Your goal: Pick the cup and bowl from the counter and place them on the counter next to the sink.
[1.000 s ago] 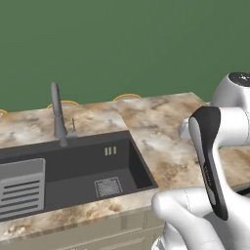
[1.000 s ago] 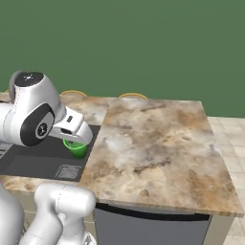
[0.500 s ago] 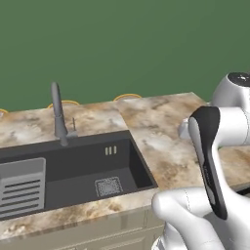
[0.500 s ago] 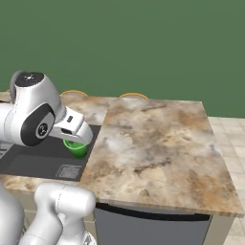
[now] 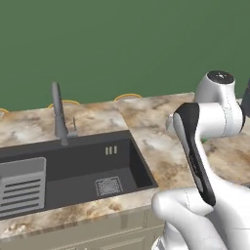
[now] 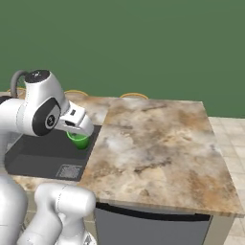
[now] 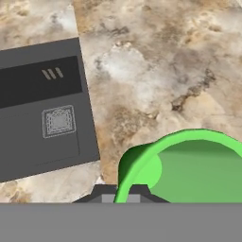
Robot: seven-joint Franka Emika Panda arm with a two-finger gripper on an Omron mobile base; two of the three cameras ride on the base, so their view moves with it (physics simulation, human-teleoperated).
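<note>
cup above marbled counter beside sink

The scene is viewed from behind the arm's left in the left base view, aimed forward and down, with the sink at 9 o'clock and the tap at 10 o'clock. In the right base view it is taken from behind the arm's right, the bench being central and the sink at 9 o'clock. Sink and bench are shared by both. In the hand view, the bench is looked down upon closely, the sink lying at 9 o'clock and the cup at 5 o'clock.
</note>
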